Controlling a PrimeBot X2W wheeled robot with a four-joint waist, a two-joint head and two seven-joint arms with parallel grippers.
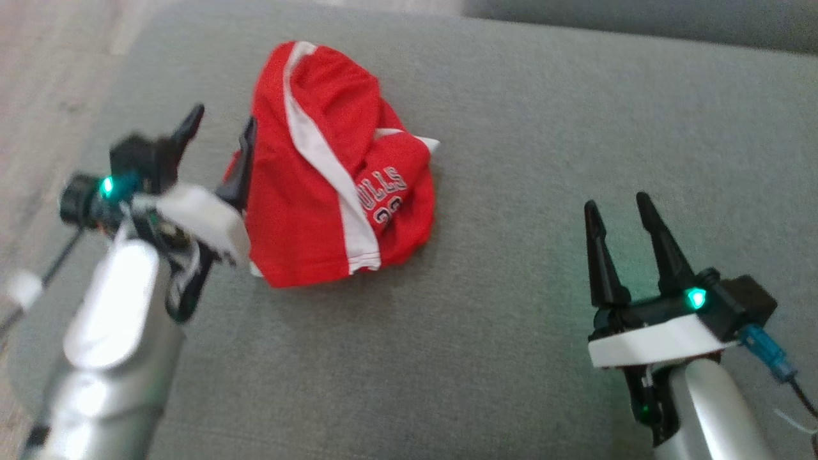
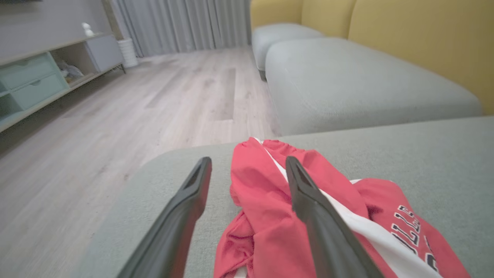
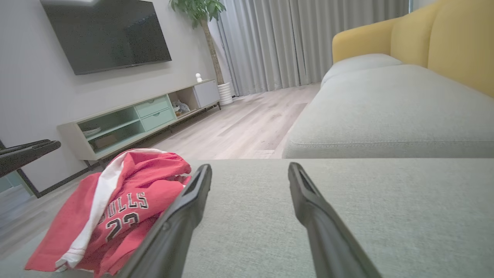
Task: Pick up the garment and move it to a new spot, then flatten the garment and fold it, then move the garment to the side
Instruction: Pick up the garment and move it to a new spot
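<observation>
1. I think the job is at its very first step, the picking up. The red Bulls garment (image 1: pixel 300 211) lies in a crumpled heap on the grey sofa seat (image 1: pixel 511 351). It is close to the seat's left edge, toward the far left corner. It is not lifted, not flat and not folded.
2. The left pincer (image 1: pixel 223 118) is spread wide and holds nothing. It is right at the heap's left side. One finger is over red cloth and the other is over bare seat. I cannot tell if it touches the cloth.
3. The right pincer (image 1: pixel 615 201) is spread wide too, with nothing in it. It hangs over bare seat toward the near right, well apart from the heap.
4. Next, I think the left pincer needs to dip down, pinch a good bunch of cloth and lift. The cloth looks soft and floppy, so a thin pinch could slip out. There is lots of bare seat to the right for the new spot.
5. Now the room, big to small. There is a pale wood floor (image 2: pixel 115 135) and a yellow sofa back (image 3: pixel 455 46) with a second grey seat (image 3: pixel 386 112). There are grey curtains (image 3: pixel 289 38), a dark TV (image 3: pixel 108 34) on the wall and a long low cabinet (image 3: pixel 127 119) with green drawers. A leafy plant (image 3: pixel 197 7) stands by the curtains.
</observation>
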